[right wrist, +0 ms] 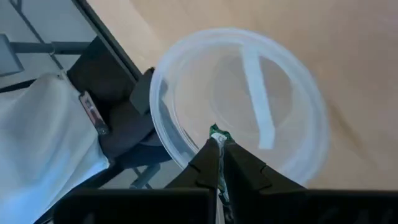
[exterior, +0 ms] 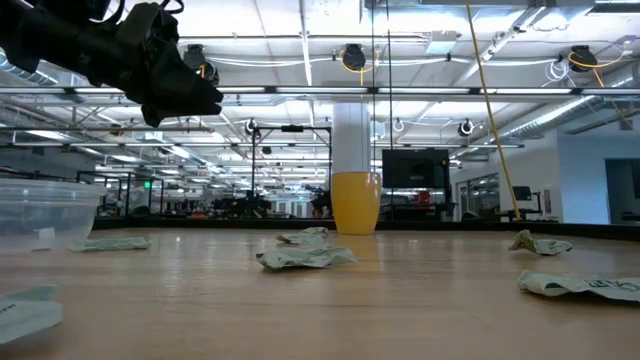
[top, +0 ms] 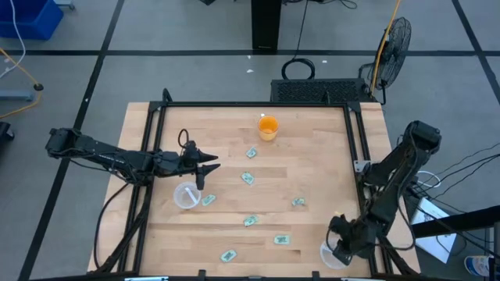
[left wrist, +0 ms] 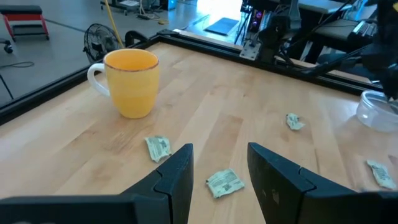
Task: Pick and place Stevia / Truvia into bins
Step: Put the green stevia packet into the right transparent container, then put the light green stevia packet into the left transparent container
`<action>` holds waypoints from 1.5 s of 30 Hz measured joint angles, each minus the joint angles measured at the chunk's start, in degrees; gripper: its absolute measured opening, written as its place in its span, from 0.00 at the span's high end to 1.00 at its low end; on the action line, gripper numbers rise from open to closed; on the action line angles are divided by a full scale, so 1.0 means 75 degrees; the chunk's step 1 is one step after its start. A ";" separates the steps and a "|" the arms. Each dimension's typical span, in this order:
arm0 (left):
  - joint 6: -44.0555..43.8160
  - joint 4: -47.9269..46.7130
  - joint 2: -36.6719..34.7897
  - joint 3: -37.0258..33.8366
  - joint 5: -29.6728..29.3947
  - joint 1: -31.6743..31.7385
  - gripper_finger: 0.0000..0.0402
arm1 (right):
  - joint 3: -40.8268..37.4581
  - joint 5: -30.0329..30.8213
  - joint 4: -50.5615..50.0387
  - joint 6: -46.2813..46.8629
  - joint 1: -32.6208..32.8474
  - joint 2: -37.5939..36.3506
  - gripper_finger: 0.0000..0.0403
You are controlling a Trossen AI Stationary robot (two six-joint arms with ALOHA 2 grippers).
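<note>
Several green-and-white packets lie flat and scattered on the wooden table, among them one (top: 248,179) mid-table and one (top: 208,200) beside the left clear cup (top: 186,195). My left gripper (top: 212,165) is open and empty, raised above the table near that cup; in its wrist view a packet (left wrist: 224,183) lies on the table beyond its fingers. My right gripper (top: 341,243) is at the near right corner, shut on a packet (right wrist: 217,133) above the right clear cup (right wrist: 242,106), which stands on its base on the table. My right gripper pinches the packet between its two fingers; only a small green-and-white end (right wrist: 217,131) shows past the fingertips. The fingers point down from above over the cup's open mouth. The packet is lifted clear, above the cup.
An orange mug (top: 268,127) stands at the far middle of the table. A black frame rail (top: 355,140) runs along the table's edges. The right clear cup stands close to the near right edge (top: 334,255). Bare wood lies between the scattered packets.
</note>
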 joint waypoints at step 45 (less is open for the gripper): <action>-0.0347 0.0020 0.0000 0.0000 0.0006 0.0329 0.61 | 0.0000 0.0958 0.0505 -0.3387 -0.0392 -0.1148 0.81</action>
